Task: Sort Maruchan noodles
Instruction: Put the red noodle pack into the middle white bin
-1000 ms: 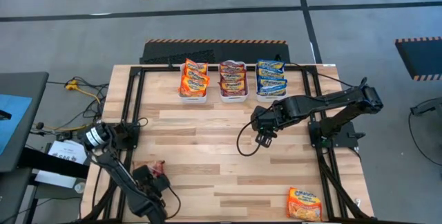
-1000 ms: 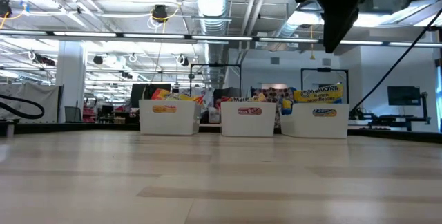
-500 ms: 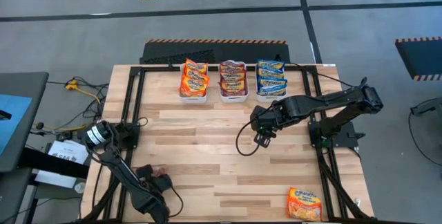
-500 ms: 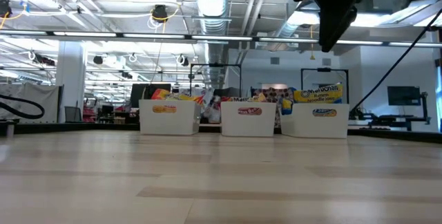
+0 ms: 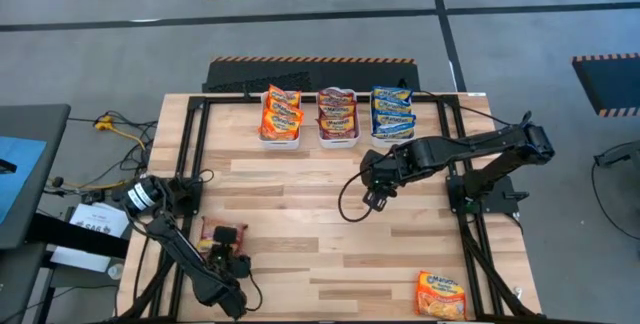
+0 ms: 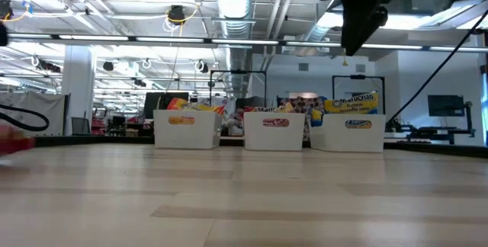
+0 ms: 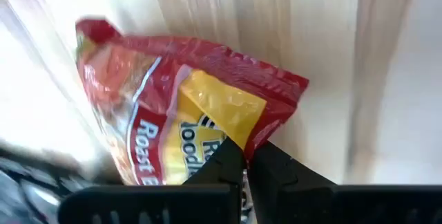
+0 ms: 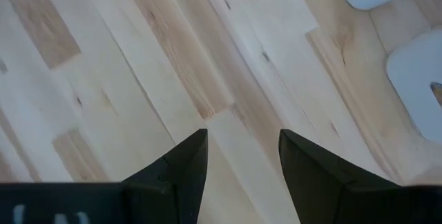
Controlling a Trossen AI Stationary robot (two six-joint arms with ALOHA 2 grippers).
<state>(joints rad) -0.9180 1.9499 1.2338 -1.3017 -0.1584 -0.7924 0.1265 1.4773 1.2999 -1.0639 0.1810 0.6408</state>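
Now the left gripper [image 7: 245, 162] pinches a dark red Maruchan noodle packet [image 7: 183, 106] (a corner of it) at the lower left of the high view. The right gripper [image 5: 372, 200] hangs half open over the table [image 5: 300, 214], holding nothing, below the three white bins [image 5: 338, 132]. An orange packet [image 5: 441, 293] lies at the lower right.

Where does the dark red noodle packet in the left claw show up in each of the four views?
High view: the dark red packet lies near the table's left front corner, pinched by the shut left claw.
Low view: a red blur at the left edge, probably the packet.
Left wrist view: fills the centre, clamped between the claw fingers.
Right wrist view: not in it.
Shared landmark: the middle white bin.
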